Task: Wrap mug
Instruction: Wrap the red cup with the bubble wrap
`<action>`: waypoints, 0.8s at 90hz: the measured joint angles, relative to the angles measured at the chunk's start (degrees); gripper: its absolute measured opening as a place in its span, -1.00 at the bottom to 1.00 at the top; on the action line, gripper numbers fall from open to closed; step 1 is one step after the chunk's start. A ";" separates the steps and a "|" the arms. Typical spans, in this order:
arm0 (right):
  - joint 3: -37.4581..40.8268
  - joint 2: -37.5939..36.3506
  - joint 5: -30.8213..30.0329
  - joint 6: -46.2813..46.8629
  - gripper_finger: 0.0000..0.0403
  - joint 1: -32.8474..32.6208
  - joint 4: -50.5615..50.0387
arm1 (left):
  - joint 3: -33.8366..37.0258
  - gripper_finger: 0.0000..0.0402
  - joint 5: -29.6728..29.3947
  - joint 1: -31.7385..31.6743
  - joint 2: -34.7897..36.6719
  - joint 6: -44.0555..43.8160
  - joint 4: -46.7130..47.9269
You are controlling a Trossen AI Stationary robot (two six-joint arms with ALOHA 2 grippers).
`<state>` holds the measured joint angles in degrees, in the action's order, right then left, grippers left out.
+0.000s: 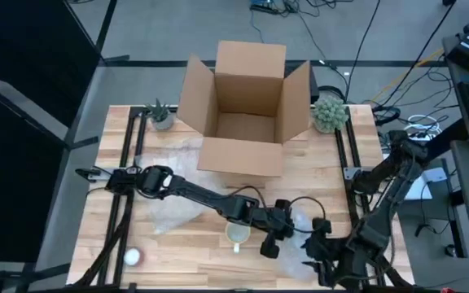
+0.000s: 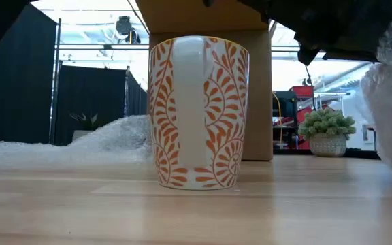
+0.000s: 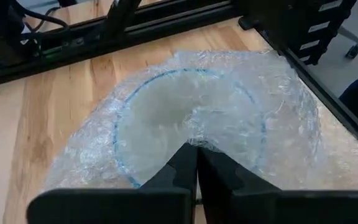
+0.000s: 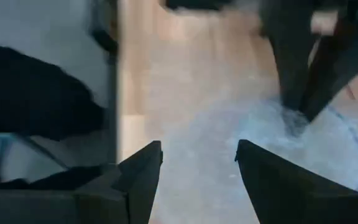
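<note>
- The left arm reaches from the left side of the table across toward the front centre, and the left gripper (image 1: 270,242) sits low just right of the mug (image 1: 236,234).
- In the left wrist view its two fingers (image 3: 194,163) are pressed together on a fold of the bubble wrap (image 3: 216,118), pinching the sheet where it bunches up.
- The right arm bends down at the table's front right corner; the right gripper (image 1: 314,244) is just beside the left one, over the same sheet.
- In the right wrist view its fingers (image 4: 143,169) stand apart with nothing between them, and the wrap lies below.
- In the high view both grippers are dark shapes crowded together, so the fingertips are hard to make out there.
- The low view shows only a dark mass of arm at the upper right and a blurred edge of wrap at the right border.
- The mug stands upright on the bare wood near the front edge, left of the wrap and not covered by it.
- It is white with an orange leaf pattern, and its white handle faces the low camera.
- A blue-rimmed dish is inside the clear wrap; a second crumpled sheet (image 1: 169,213) lies left of centre.
- The open cardboard box (image 1: 247,110) stands at the back, with a small plant (image 1: 329,112) to its right.
</note>
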<state>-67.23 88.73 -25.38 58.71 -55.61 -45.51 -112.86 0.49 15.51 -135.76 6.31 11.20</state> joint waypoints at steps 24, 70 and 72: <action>4.66 4.83 -0.11 0.34 -0.01 3.54 -1.95 | 0.00 -1.00 -0.09 0.00 0.00 0.04 -0.44; 5.08 7.54 1.96 -5.24 -0.01 6.06 0.76 | -2.63 -1.00 -0.55 1.14 2.67 -0.03 4.29; 5.08 7.54 2.01 -5.26 -0.01 6.07 0.76 | -2.90 -1.00 -0.61 1.17 2.97 -0.03 5.23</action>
<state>-62.15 96.27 -23.38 53.45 -49.54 -44.75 -115.76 -0.12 16.68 -132.79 6.28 16.44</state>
